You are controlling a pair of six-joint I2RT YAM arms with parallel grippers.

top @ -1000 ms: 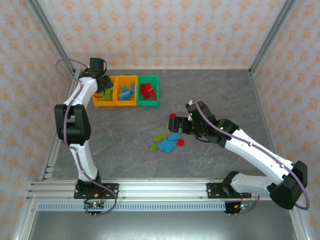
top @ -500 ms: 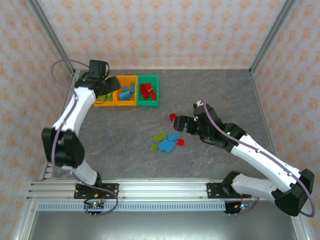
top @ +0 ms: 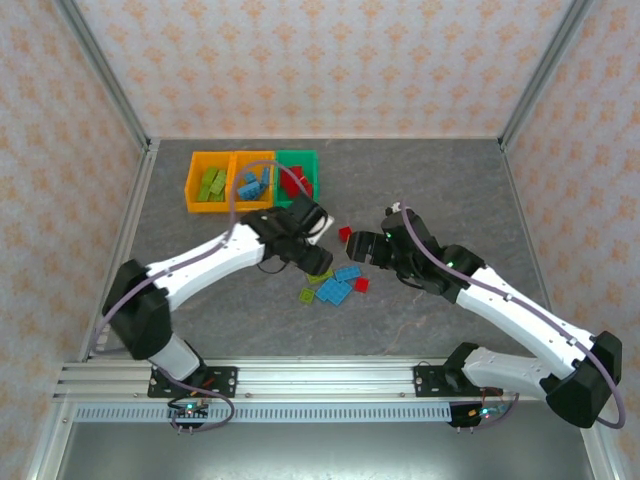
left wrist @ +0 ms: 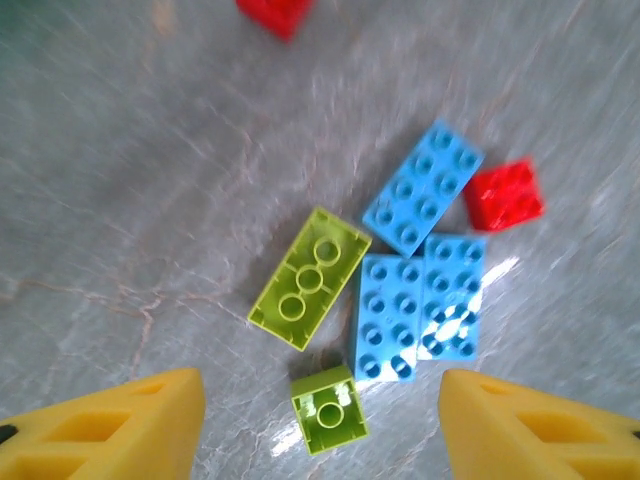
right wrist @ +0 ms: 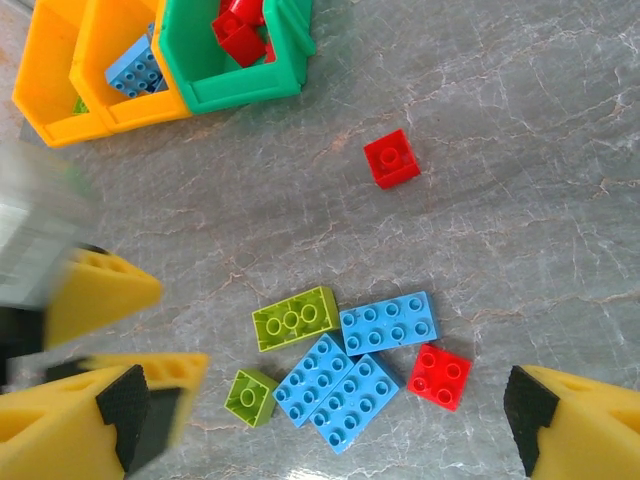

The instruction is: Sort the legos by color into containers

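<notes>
Legos (left wrist: 400, 300) blurred below left fingers (left wrist: 110, 425) (spread, empty), right fingers (right wrist: 575, 420) spread, cropped.

Both arms as I see them from above. The left arm (top: 200, 265) and right arm (top: 540, 335) have white shells on the links and black housings at the joints. A mauve cable (top: 233, 203) loops off the left arm, and a like cable (top: 510, 303) runs along the right. Each black base plate (top: 193, 380) is bolted to a silver slotted rail (top: 320, 375).

In my wrist views the left tool (left wrist: 320, 420) shows yellow moulded fingers (left wrist: 110, 425) with recessed pockets. The right tool (right wrist: 330, 415) has the same yellow fingers (right wrist: 590, 435), faced with black pads (right wrist: 527, 402).
</notes>
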